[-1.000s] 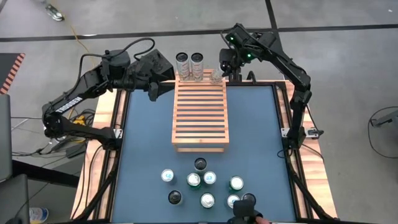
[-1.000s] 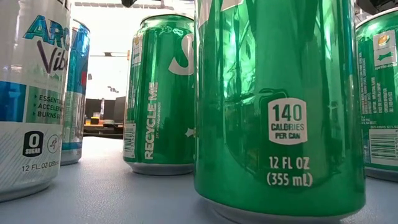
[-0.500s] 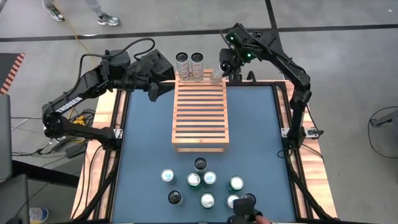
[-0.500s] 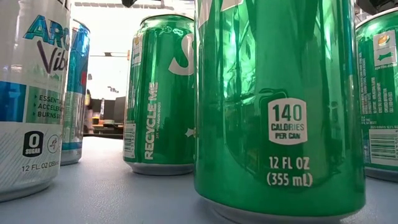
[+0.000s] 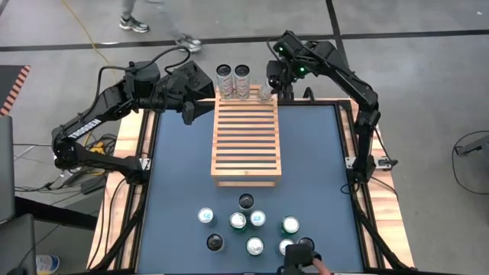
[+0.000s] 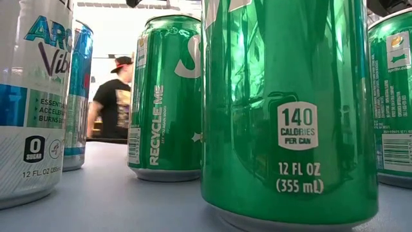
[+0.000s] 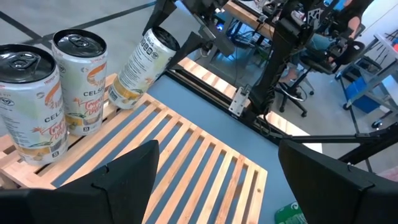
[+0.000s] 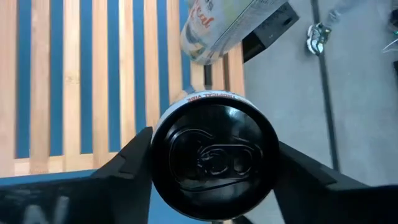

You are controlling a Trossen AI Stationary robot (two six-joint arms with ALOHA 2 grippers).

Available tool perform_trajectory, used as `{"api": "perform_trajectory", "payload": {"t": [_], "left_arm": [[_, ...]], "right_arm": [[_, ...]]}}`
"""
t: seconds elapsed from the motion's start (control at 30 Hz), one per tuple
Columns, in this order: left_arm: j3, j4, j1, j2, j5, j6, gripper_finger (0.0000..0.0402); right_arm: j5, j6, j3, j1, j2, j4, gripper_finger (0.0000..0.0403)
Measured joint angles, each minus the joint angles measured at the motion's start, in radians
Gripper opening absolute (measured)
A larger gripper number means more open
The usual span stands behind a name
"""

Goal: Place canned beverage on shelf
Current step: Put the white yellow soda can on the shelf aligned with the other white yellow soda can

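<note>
Third can (image 7: 145, 66) now tilted on shelf (image 5: 246, 137) (right gripper (image 5: 269, 82) loosening), left gripper (image 5: 189, 113) agape.

Both arms matte black, boxy links. Left arm (image 5: 114, 103), upper left of the high view: white lettering along one link, black cable looping over the wrist block. Right arm (image 5: 348, 76), upper right: green LEDs lit near the wrist, pale plate at its base. Left gripper's fingers (image 7: 127, 171) in the wrist view: flat, dark, wedge-shaped. Right gripper's fingers (image 8: 127, 158) the same black wedges.
</note>
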Motion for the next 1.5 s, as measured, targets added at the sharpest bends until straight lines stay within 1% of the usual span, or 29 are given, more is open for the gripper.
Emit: {"api": "perform_trajectory", "payload": {"t": [0.07,0.2,0.4,0.53,0.7,1.17,1.5], "left_arm": [[0.000,0.000,0.000,0.000,0.000,0.007,0.0318],[0.000,0.000,0.000,0.000,0.000,0.009,0.0318],[0.000,0.000,0.000,0.000,0.000,0.022,0.0318],[0.000,0.000,0.000,0.000,0.000,0.029,0.0318],[0.000,0.000,0.000,0.000,-0.001,0.039,0.0318],[0.000,0.000,0.000,0.000,-0.002,0.046,0.0318],[0.000,0.000,0.000,0.000,-0.004,0.054,0.0318]], "right_arm": [[-0.001,0.004,-0.002,0.000,0.001,-0.012,0.0261],[-0.002,0.004,-0.002,0.002,0.002,0.000,0.0271],[0.000,-0.011,0.000,0.004,-0.002,0.040,0.0274],[0.023,-0.034,0.001,0.004,-0.004,0.066,0.0275],[0.023,-0.039,0.001,0.001,-0.004,0.072,0.0275],[0.025,-0.058,0.001,-0.013,-0.004,0.160,0.0276],[0.020,-0.057,0.001,-0.042,-0.001,0.181,0.0276]]}}
